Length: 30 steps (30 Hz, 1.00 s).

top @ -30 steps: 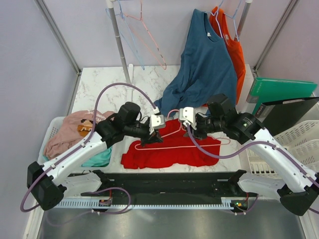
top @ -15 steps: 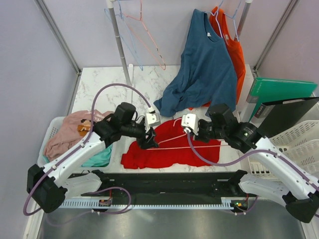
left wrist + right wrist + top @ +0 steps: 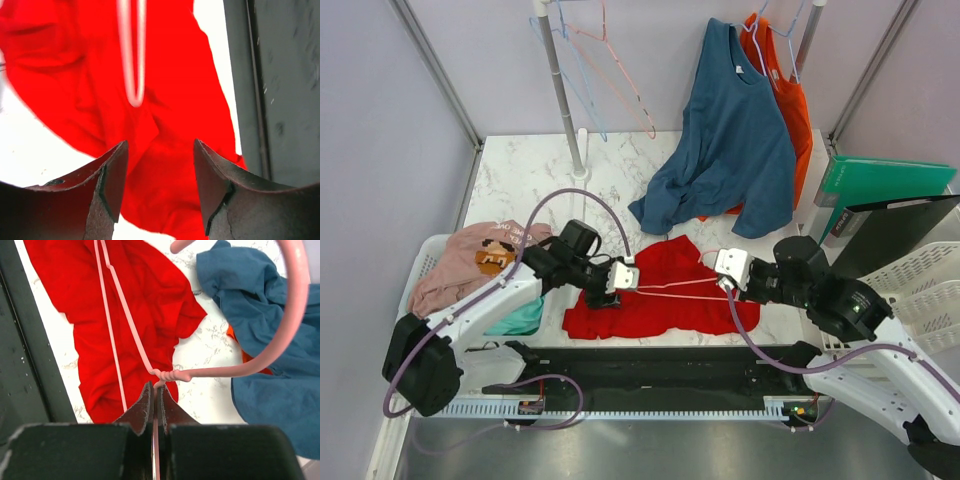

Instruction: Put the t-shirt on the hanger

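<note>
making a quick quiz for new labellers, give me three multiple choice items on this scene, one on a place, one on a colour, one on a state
1. Where does the t-shirt lie?
A on the table
B in a basket
C on a rail

2. What colour is the hanger in the right jaws?
A pale blue
B pink
C green

3. How do the left jaws stand?
A open above the t-shirt
B shut on the hanger
C shut on the t-shirt

Key:
1 A, it lies crumpled on the table.
2 B, the wire pinched in the right jaws is pink.
3 A, the left wrist view shows a clear gap with red cloth below.
</note>
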Tool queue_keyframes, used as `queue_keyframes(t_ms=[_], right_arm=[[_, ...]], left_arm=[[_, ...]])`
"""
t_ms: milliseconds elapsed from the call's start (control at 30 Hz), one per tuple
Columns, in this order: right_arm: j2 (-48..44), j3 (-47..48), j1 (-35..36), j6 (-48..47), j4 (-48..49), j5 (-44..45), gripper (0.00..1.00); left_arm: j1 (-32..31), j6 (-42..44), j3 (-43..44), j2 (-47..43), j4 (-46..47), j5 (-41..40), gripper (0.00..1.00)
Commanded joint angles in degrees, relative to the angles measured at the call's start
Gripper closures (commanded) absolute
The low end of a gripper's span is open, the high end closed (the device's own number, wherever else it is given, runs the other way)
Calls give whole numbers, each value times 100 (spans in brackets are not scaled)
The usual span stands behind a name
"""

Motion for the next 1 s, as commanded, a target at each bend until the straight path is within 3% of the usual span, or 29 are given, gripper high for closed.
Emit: queue_keyframes(t_ms=[0,267,367,400,500,633,967], right_arm=[[-175,-8,-1,-112,-345,226,100],[-220,-69,8,-155,-468,191,100],[-167,-165,-1,-235,-363,173,100],[-149,-183,-1,-269,-267,173,100],[-53,-245,-1,-296,-91,243,100],[114,-359,-1,-244,462,401,100],[703,-526,-10,-366,1579,1008,100]], left_arm=[[-263,1330,-419,234,567,-365,39],[-386,1279,-535,1060,1736,-1173,42],[-352,1008,-500,1306,2141,-1314,60],[-299,632,-291,1480,2133,-1280,75],[52,42,175,1684,1949,-999,94],[545,-207,537,1789,1538,-507,97],[607,-83,696,1869,1087,-172,92]])
